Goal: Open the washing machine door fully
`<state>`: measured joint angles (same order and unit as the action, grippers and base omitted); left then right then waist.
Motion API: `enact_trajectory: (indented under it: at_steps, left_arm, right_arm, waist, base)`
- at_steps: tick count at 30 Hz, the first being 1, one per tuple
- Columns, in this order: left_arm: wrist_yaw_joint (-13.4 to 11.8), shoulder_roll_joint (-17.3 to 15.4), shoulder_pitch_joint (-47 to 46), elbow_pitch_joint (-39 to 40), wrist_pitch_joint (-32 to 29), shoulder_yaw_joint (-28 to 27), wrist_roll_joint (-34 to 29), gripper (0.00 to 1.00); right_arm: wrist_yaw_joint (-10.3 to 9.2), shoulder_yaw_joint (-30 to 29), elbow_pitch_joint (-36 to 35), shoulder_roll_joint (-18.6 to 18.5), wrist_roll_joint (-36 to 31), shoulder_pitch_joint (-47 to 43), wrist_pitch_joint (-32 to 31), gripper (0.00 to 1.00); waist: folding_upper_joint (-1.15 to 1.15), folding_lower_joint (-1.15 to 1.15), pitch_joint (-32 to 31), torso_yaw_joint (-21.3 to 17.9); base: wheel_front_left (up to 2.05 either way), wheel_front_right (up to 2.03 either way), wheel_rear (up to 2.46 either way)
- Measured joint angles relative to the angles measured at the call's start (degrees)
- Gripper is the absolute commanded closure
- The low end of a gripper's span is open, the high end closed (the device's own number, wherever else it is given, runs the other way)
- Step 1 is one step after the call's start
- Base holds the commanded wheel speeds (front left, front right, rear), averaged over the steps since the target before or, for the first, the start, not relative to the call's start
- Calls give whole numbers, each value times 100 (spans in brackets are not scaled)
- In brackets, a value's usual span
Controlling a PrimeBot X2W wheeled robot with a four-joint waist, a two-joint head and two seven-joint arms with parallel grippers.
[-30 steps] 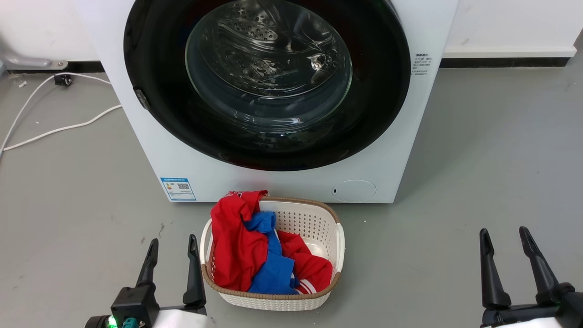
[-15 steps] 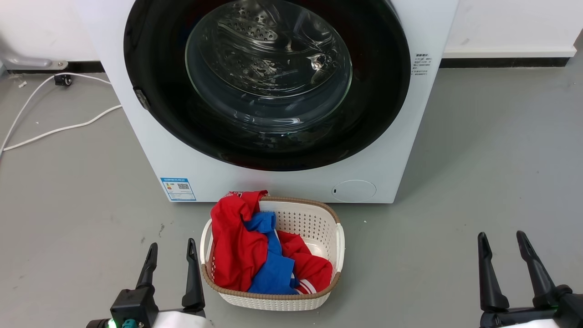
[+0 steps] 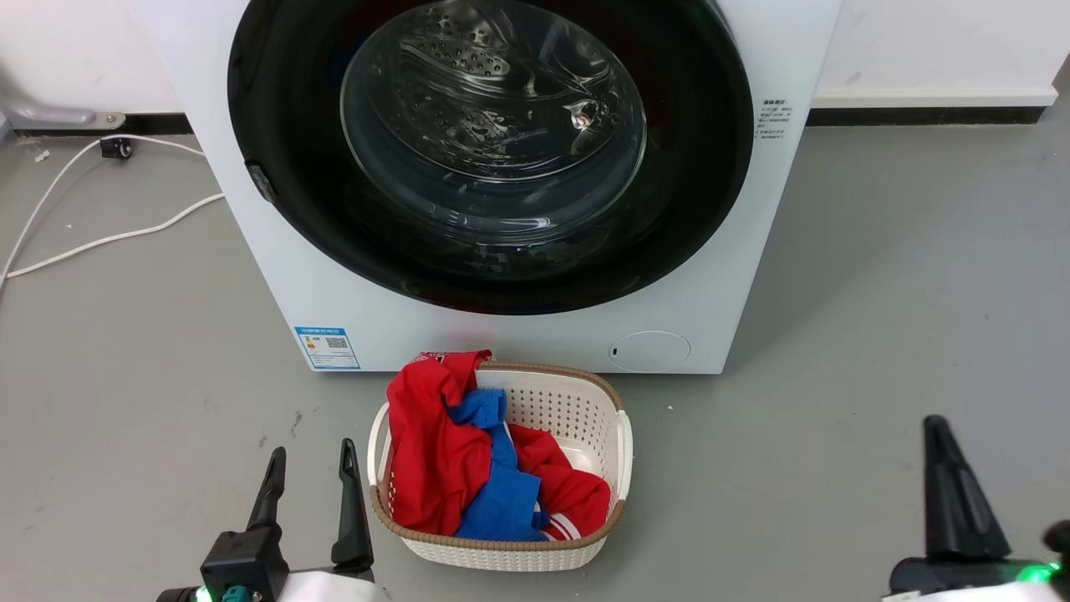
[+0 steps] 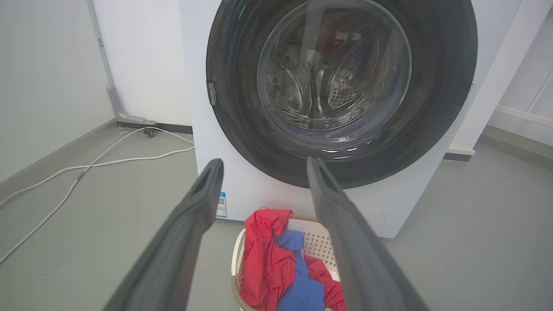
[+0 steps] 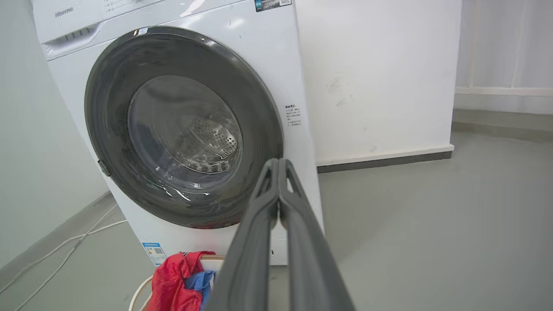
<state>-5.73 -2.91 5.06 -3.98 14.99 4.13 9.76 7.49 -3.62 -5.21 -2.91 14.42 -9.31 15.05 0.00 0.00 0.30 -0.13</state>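
Washing machine door (image 3: 491,142), shut flush on the washing machine (image 3: 518,339) front: rigid, glossy, likely slippery and heavy to swing, best hooked at its rim; left gripper (image 3: 313,449) jaws apart, right gripper (image 3: 936,428) jaws pressed together, both empty.

Washing machine door (image 3: 685,167) closed; basket (image 3: 585,401) of red, blue clothes (image 3: 435,468) below; left gripper (image 3: 313,450) spread, right gripper (image 3: 935,426) pinched together.
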Motion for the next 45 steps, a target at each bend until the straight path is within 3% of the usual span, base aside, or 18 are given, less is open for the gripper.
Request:
enact_trajectory:
  at_steps: [6,7,8,10,11,13,30,36,41,45]
  left_arm:
    - [-8,0,0,-4,0,20,1,0]
    - [-8,0,0,-4,0,20,1,0]
    - [-33,0,0,-8,0,29,3,0]
    - [-38,1,0,-11,0,31,7,0]
    - [-38,1,0,-11,0,31,7,0]
    - [-41,1,0,-19,0,32,8,0]
    - [-56,1,34,-15,0,18,0,0]
    - [-66,1,34,-5,0,27,-3,0]
    - [-91,0,34,0,0,25,-41,0]
    - [-108,0,34,2,0,22,-44,0]
  right_arm:
    - [0,53,104,0,1907,21,2,100]
    - [0,53,104,0,1907,21,2,100]
    - [0,65,120,4,2673,22,2,100]
    - [0,71,118,2,3292,24,2,100]
    - [0,71,118,2,3292,24,2,100]
    - [0,88,200,1,4186,23,3,100]
    - [-1,575,-160,-62,6894,-18,-25,100]
    - [-1,636,-332,-235,7631,-91,-403,100]
    - [-1,324,-363,-180,8250,-168,-926,100]
    - [-1,186,-337,-143,8328,-187,-1185,100]
  waist:
    - [0,0,-2,4]
    - [0,0,-2,4]
    - [0,0,0,7]
    - [0,0,-2,12]
    - [0,0,-2,12]
    - [0,0,-8,17]
    - [0,0,-19,-2]
    - [0,0,-7,-1]
    - [0,0,4,12]
    - [0,0,10,14]
  base:
    - [0,0,0]
    - [0,0,0]
    - [0,0,0]
    - [0,0,0]
    - [0,0,0]
    - [0,0,0]
    - [0,0,0]
    - [0,0,0]
    - [0,0,0]
    - [0,0,0]
